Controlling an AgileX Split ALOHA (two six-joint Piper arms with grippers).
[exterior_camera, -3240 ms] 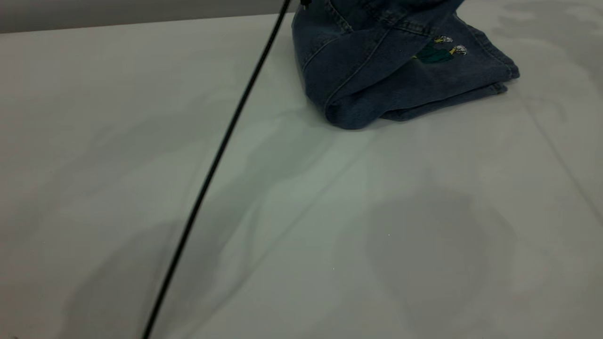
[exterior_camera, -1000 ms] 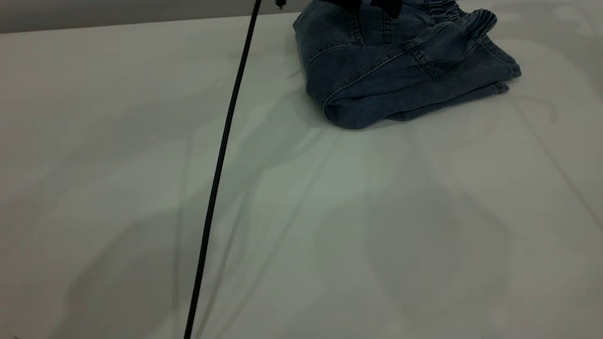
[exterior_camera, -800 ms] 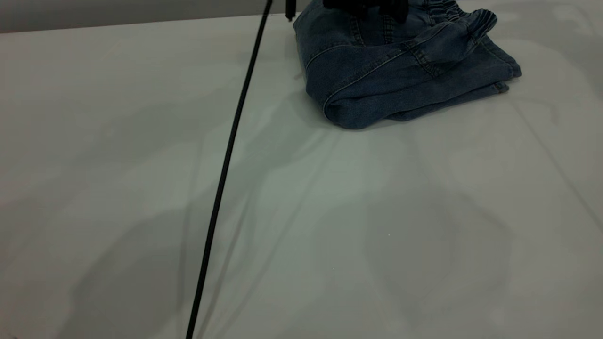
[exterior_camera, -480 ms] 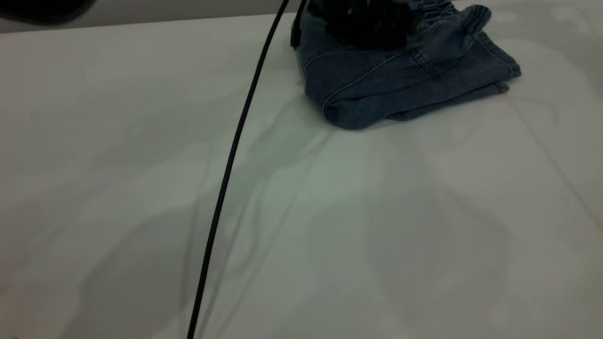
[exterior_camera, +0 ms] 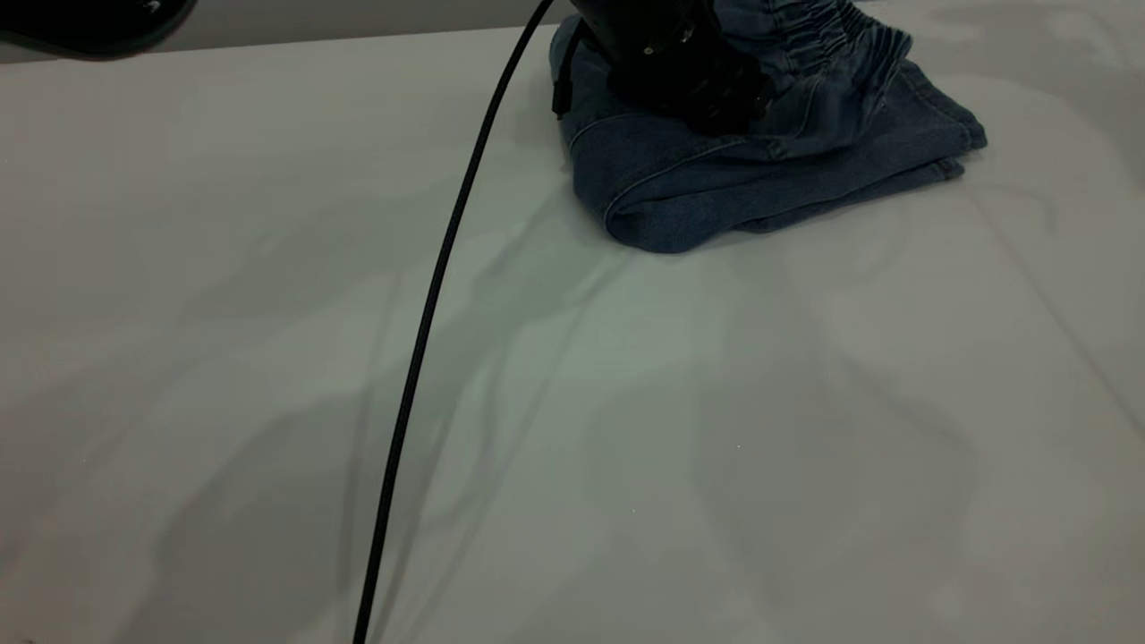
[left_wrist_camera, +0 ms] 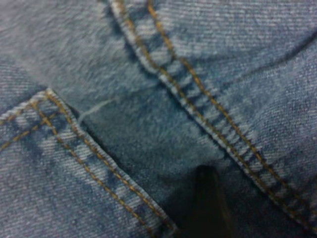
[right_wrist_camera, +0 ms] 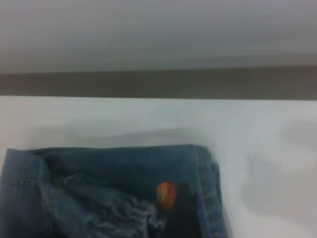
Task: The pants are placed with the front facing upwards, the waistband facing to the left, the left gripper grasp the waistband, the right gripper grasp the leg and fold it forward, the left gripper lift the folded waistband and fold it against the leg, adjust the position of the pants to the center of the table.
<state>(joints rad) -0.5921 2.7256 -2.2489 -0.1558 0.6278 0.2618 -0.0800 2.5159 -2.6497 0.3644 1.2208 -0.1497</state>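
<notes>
Folded blue denim pants [exterior_camera: 769, 170], ruffled waistband [exterior_camera: 836, 40] on top, white table [exterior_camera: 626, 429]

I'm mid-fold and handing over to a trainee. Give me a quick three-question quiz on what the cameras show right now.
1. True or false: the pants hang in the air, clear of the table.
2. Which tool rests on the pants? A) the left tool B) the right tool C) neither
3. Fill in: the ruffled waistband lies on ___ of the folded pants.
Key: 1 false, the folded pants lie on the table; 2 A, the left wrist view is filled with denim; 3 top.
</notes>
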